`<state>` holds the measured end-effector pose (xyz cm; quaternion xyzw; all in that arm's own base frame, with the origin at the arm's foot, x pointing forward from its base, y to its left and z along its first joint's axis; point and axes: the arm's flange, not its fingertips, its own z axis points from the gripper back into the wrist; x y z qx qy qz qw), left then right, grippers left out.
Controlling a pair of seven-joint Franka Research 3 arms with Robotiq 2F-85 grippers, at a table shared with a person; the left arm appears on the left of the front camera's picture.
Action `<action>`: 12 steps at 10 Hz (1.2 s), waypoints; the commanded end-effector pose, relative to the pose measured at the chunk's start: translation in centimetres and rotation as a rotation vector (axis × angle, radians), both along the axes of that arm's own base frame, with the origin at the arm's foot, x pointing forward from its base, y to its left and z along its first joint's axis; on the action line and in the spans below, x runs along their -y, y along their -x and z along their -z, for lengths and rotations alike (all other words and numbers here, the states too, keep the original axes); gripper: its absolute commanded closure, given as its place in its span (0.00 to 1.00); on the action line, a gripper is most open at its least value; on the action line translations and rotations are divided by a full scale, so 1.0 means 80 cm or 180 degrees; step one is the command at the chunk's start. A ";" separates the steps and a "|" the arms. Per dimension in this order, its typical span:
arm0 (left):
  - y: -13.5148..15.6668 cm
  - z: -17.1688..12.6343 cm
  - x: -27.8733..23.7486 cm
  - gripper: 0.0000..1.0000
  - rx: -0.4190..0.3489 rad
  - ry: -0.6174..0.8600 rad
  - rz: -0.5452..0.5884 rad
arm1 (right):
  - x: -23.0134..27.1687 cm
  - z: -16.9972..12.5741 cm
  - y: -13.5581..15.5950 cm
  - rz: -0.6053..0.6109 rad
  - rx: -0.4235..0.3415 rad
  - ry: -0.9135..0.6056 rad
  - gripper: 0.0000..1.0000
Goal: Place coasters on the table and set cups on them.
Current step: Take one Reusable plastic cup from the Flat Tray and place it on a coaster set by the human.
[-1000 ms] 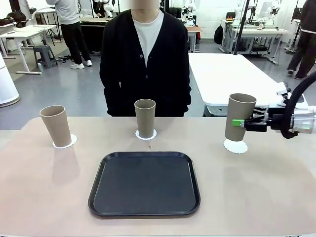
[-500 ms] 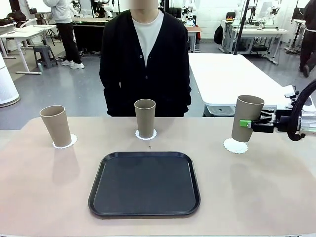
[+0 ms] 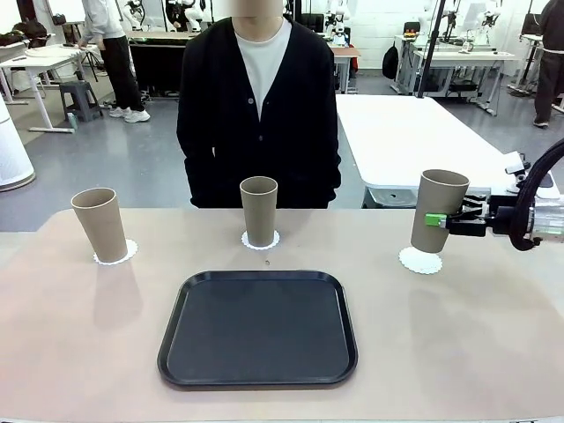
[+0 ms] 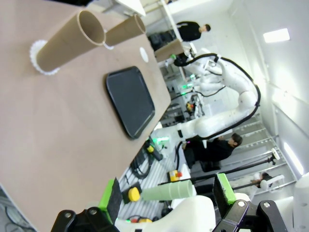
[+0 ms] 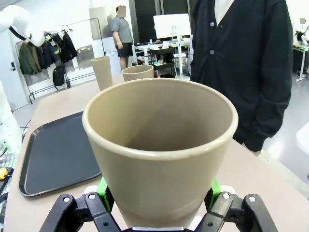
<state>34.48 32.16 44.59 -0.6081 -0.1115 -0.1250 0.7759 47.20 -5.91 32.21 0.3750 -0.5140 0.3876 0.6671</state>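
— Two cups (image 3: 101,225) already sit on coasters (image 3: 116,254), well off from the right gripper (image 3: 438,220). And the third?

— Pinched in that gripper, pads on opposite sides of its body. The third cup (image 3: 434,211) is tilted, its base low over the last coaster (image 3: 420,261) — contact is hard to tell.

— Why hold it at mid-height?

— Likely to keep the base free for setting down on the table (image 3: 493,352).

— And the left gripper (image 4: 169,195)?

— Spread wide, holding nothing, far from everything.
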 end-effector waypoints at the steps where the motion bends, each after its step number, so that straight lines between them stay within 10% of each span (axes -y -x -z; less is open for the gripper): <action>1: 0.001 -0.002 -0.001 0.00 0.0008 -0.0006 -0.0018 | 0.010 0.021 -0.041 -0.0240 0.0177 -0.0023 0.15; 12: 0.001 -0.002 -0.001 0.00 0.0008 -0.0006 -0.0018 | 0.035 0.060 -0.043 -0.0632 0.0347 0.0271 0.15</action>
